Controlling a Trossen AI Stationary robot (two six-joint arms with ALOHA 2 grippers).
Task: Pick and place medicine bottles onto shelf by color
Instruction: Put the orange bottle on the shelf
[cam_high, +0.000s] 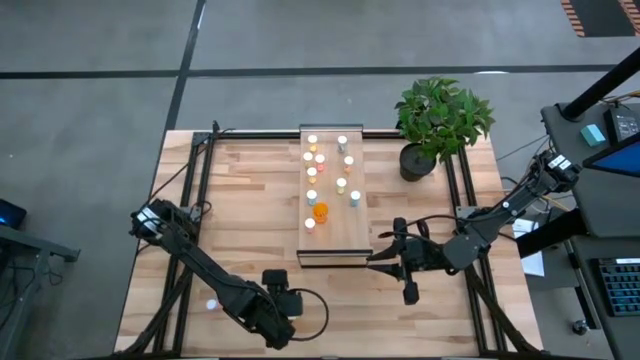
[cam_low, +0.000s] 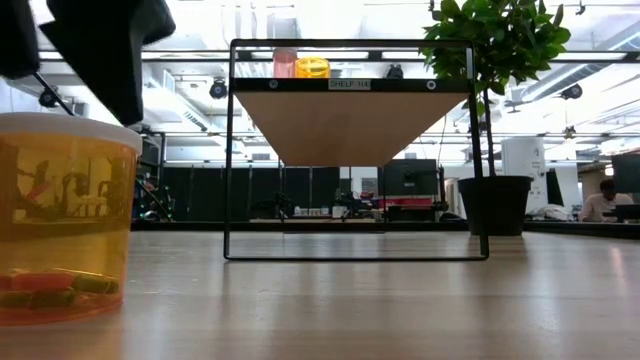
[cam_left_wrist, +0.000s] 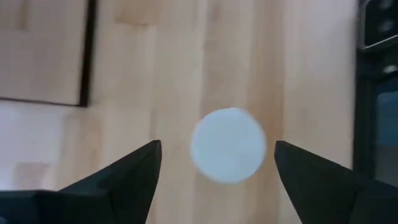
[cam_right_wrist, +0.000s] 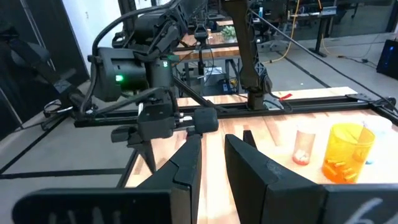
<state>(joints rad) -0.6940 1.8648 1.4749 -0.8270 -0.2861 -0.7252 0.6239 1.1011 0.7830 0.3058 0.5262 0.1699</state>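
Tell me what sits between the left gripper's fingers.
In the left wrist view, a bottle's white cap sits on the table between the open left gripper's fingers, touching neither.

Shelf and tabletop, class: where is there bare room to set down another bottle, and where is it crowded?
The shelf's near end, past the orange bottle, is bare. So is the tabletop left of the shelf. The shelf's far half is crowded with bottles; the potted plant fills the far right corner.
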